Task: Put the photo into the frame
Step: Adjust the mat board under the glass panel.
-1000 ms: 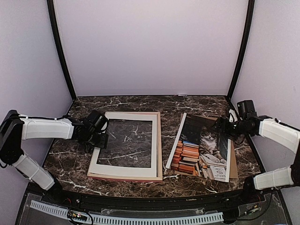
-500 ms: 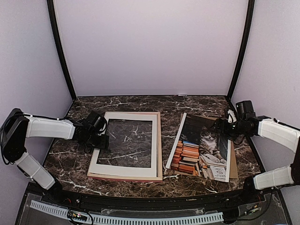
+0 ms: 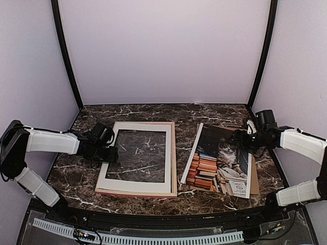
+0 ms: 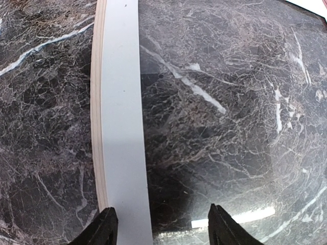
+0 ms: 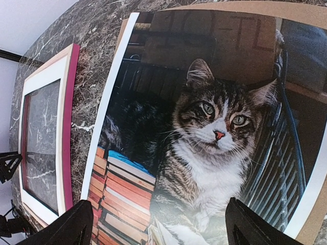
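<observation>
The frame (image 3: 169,153) lies flat left of centre with its pale reverse up and a pink edge showing along its near side. My left gripper (image 3: 109,152) hovers open over its left rail (image 4: 120,127), one fingertip (image 4: 103,228) at the rail's outer edge and the other over the glass. The photo (image 3: 219,158), cat and books face up, rests on the right on a brown backing board (image 3: 254,185). My right gripper (image 3: 239,139) is open above the photo's (image 5: 204,132) far right part, holding nothing. In the right wrist view the frame (image 5: 67,127) shows its pink side.
Dark marble tabletop (image 3: 71,173) enclosed by white walls with black corner posts (image 3: 66,56). A strip of marble (image 3: 180,153) separates the frame and the photo. The backing board's (image 5: 245,6) far edge shows beyond the photo. The arm bases stand at the near corners.
My left gripper has slid a little down along the frame's left rail toward the near side. The right gripper has stayed in place over the photo. Both stay open.
</observation>
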Robot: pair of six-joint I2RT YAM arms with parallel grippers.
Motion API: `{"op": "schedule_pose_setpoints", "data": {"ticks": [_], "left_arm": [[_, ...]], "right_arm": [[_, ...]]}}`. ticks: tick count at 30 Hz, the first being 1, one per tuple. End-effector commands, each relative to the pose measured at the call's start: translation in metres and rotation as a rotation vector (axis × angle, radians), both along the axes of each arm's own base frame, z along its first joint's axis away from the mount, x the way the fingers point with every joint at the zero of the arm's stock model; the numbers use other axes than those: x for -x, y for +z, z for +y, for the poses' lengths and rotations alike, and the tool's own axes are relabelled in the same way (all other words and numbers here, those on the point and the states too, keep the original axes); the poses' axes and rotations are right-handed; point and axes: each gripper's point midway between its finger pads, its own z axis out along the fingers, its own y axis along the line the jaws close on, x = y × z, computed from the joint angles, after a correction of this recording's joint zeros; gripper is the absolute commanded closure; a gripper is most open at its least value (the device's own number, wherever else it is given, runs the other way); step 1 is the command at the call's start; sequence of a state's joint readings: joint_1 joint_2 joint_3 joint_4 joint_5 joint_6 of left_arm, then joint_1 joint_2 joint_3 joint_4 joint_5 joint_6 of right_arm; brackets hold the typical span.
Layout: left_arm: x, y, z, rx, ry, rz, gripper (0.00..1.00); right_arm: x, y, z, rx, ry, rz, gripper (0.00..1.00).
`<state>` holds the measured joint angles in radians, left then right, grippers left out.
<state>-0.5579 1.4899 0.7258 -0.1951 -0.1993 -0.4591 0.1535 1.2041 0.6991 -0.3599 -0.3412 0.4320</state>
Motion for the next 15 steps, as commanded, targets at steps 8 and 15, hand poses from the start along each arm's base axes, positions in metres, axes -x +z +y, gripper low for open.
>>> {"op": "schedule_pose_setpoints", "data": {"ticks": [8, 15], "left_arm": [[0.027, -0.017, -0.010, 0.112, -0.024, 0.096, 0.43], [0.029, -0.006, -0.017, 0.154, -0.045, 0.073, 0.45]], "right_arm": [[-0.003, -0.005, 0.003, 0.000, -0.002, -0.010, 0.09], [-0.004, -0.007, 0.003, 0.000, -0.001, -0.006, 0.09]]}}
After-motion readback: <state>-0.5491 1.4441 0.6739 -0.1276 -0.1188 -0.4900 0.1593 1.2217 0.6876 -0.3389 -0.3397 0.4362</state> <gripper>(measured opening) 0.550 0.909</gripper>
